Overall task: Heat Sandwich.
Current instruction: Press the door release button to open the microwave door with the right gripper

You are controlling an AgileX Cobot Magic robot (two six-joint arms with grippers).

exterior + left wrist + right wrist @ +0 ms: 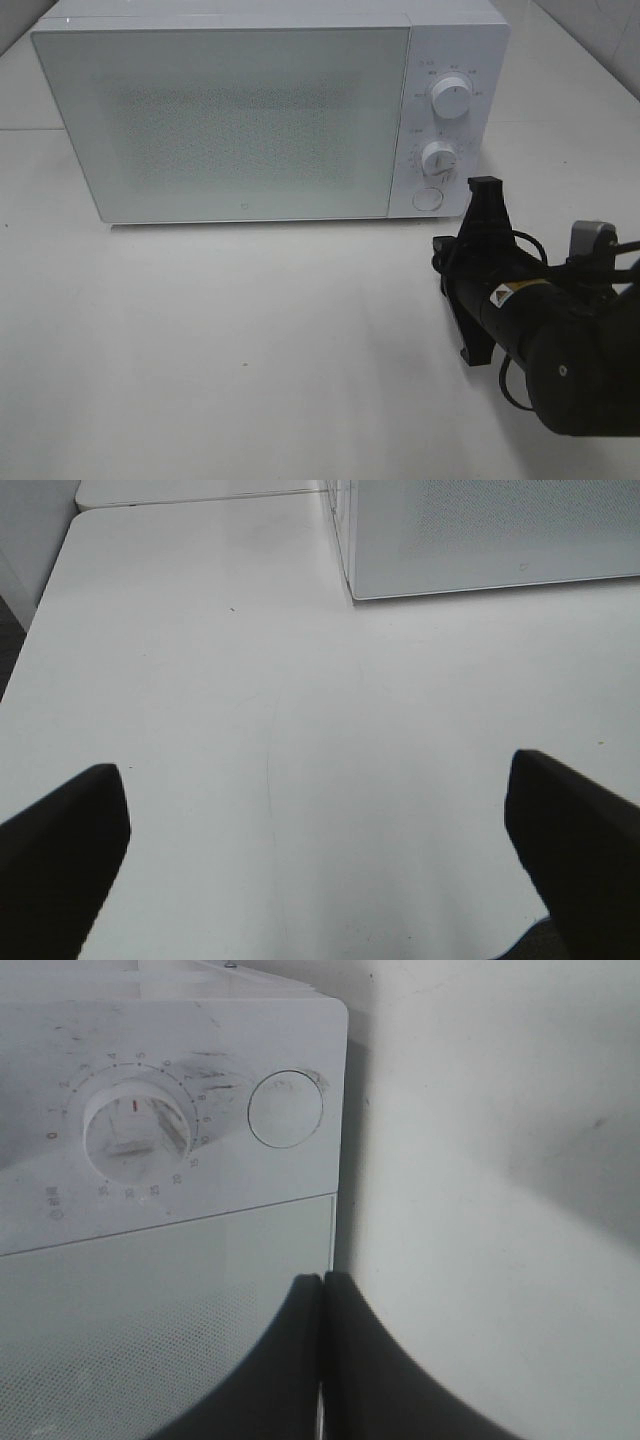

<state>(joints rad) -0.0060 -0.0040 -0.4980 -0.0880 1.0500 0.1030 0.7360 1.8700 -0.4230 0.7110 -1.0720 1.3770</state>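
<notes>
The white microwave (230,120) stands at the back of the table with its door shut. The sandwich is not in view. My right gripper (485,188) is shut and empty, its tips in front of the microwave's lower right corner, just right of the round door button (428,199). In the right wrist view the shut gripper (322,1280) is in front of the door's edge, and the button (286,1108) and the lower dial (135,1130) show beyond it. My left gripper (315,770) is open and empty above bare table; it does not show in the exterior view.
The control panel has an upper dial (452,97) and a lower dial (438,158). The white table (250,340) spreads in front of the microwave. The microwave's lower corner (480,530) shows in the left wrist view. The table's edge (30,630) is there too.
</notes>
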